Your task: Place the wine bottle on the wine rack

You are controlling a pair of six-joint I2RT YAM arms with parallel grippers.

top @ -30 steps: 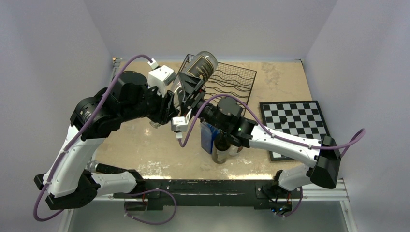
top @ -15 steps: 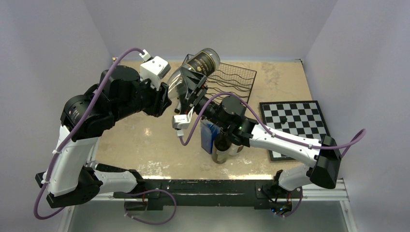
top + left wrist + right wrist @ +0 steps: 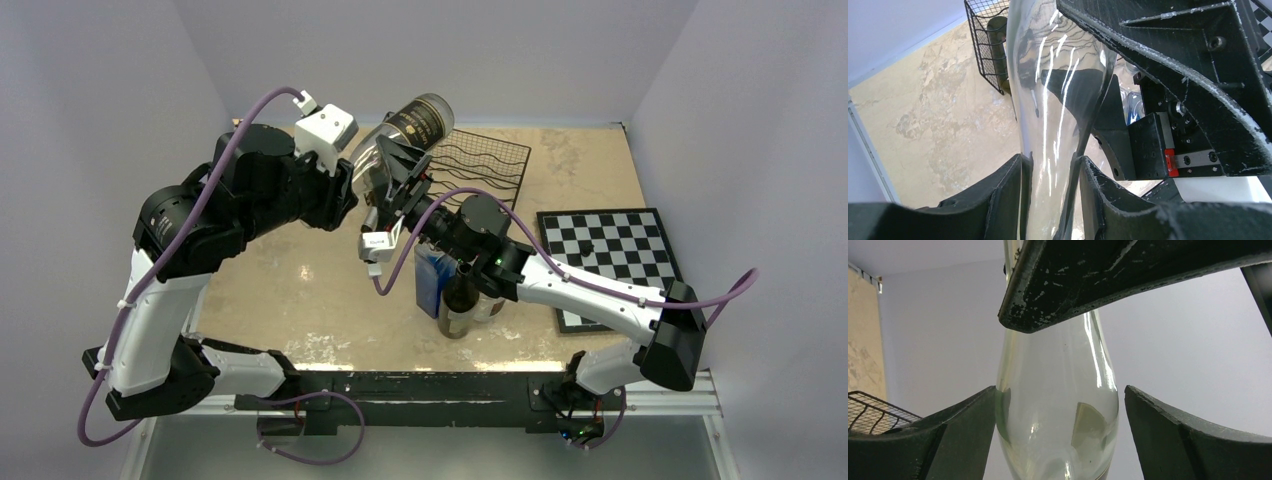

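Note:
A clear glass wine bottle (image 3: pixel 425 118) with a dark label is held in the air, tilted, base up and toward the back. My left gripper (image 3: pixel 352 185) is shut on its neck, and both fingers press the glass in the left wrist view (image 3: pixel 1053 185). My right gripper (image 3: pixel 400 165) is open around the bottle's shoulder (image 3: pixel 1058 430). Its left finger (image 3: pixel 963 425) touches the glass, and its right finger (image 3: pixel 1173 430) stands apart from it. The black wire wine rack (image 3: pixel 490 160) lies on the table just behind and right of the bottle. It also shows in the left wrist view (image 3: pixel 985 45) and the right wrist view (image 3: pixel 873 412).
A dark bottle (image 3: pixel 460 300) stands upright near the table's front middle, beside a blue box (image 3: pixel 430 280), under my right arm. A black-and-white chessboard (image 3: pixel 610 250) lies at the right. Walls close the table on three sides.

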